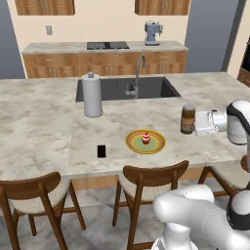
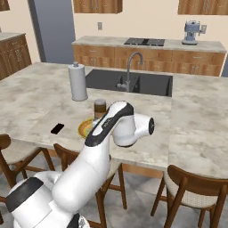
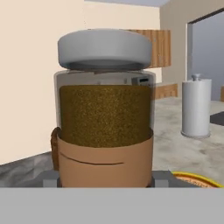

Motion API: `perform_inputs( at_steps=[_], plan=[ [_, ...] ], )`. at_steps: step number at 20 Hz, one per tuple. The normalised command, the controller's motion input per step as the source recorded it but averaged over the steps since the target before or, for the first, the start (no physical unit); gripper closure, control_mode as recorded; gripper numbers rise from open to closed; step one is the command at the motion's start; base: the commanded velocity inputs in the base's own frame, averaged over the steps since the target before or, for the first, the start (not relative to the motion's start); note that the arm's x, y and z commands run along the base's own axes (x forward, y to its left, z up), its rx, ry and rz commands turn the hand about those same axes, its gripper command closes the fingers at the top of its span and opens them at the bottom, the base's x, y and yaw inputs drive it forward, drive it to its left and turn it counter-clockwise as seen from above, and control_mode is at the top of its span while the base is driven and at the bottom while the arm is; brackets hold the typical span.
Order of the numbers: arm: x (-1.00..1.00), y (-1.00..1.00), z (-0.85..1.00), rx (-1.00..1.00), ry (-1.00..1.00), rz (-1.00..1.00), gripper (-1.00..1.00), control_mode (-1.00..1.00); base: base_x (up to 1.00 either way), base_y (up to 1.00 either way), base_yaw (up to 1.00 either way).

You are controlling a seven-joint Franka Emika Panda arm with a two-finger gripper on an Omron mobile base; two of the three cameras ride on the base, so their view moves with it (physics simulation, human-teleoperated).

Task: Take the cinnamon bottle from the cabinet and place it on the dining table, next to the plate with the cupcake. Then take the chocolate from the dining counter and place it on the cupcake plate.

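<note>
While the fingers [image 3: 105,180] pinch the cinnamon bottle [image 1: 188,117], the plate [image 1: 157,144] holds a cupcake [image 1: 145,138].

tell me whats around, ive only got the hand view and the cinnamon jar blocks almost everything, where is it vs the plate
Observer: The cinnamon bottle is upright in the gripper, to the right of the yellow plate.
Operator: cupcake on it?
Observer: Yes, a small cupcake sits mid-plate.
Operator: and the chocolate
Observer: The chocolate, a dark bar, lies flat on the counter left of the plate, apart from it.
</note>
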Motion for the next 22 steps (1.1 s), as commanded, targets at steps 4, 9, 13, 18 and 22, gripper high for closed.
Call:
perform_inputs(
  at_steps=[4,9,13,18,22],
  plan=[
    [0.30,-0.09,-0.47,-0.05,0.00,0.00,1.00,-1.00,0.00,0.00,0.00],
    [0.28,-0.06,-0.51,-0.01,0.00,0.08,1.00,-1.00,0.00,0.00,0.00],
    [0.15,-0.12,-0.40,-0.04,-0.03,0.16,1.00,-1.00,0.00,0.00,0.00],
    [0.10,-0.10,-0.35,-0.08,-0.02,0.13,1.00,-1.00,0.00,0.00,0.00],
    [0.20,-0.15,-0.22,-0.03,-0.01,0.01,1.00,-1.00,0.00,0.00,0.00]
  ],
)
